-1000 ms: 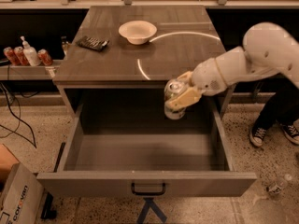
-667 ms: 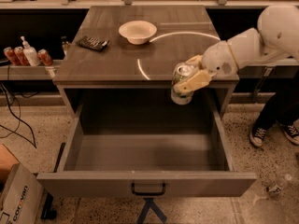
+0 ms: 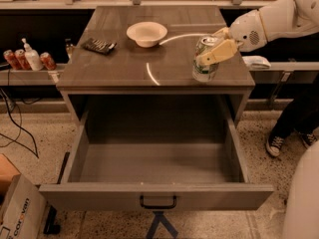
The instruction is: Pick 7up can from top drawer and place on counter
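Open drawer (image 3: 149, 197) empty, so pick judged done. Tabletop nearly bare, bowl (image 3: 146, 34) and dark remote-like object at back. Soda can (image 3: 203, 71) upright over tabletop's front-right edge, pincer (image 3: 209, 54) clamped on it; base contact unclear. Remaining: set down, release.

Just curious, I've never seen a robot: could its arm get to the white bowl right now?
Probably yes for reach: only bare counter lies between the gripper, near the counter's front edge, and the bowl. But its fingers are shut on the 7up can.

One claw (image 3: 207, 54) around one 7up can (image 3: 202, 73)
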Motion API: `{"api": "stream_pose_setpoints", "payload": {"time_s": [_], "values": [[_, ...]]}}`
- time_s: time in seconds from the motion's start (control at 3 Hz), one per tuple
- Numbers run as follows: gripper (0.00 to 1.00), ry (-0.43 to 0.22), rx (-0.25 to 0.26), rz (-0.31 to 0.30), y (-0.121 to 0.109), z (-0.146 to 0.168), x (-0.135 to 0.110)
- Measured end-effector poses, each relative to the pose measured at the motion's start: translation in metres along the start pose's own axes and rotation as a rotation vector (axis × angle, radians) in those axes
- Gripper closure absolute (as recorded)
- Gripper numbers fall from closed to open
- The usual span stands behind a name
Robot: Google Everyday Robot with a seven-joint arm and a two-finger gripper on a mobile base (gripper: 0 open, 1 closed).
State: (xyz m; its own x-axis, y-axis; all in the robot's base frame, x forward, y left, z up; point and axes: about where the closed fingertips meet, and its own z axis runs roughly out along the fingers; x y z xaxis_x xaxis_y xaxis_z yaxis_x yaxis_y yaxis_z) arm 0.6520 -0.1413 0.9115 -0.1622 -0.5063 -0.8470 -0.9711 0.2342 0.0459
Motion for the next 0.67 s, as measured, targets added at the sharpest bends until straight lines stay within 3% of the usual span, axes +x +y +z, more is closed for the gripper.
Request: {"api": "stream_pose_setpoints", "payload": {"time_s": [0.33, 0.67], "values": [[1.00, -0.001, 0.076, -0.002, -0.029, -0.021, -0.027], [1.00, 0.020, 0.144, 0.042, -0.054, -0.026, -0.035]]}}
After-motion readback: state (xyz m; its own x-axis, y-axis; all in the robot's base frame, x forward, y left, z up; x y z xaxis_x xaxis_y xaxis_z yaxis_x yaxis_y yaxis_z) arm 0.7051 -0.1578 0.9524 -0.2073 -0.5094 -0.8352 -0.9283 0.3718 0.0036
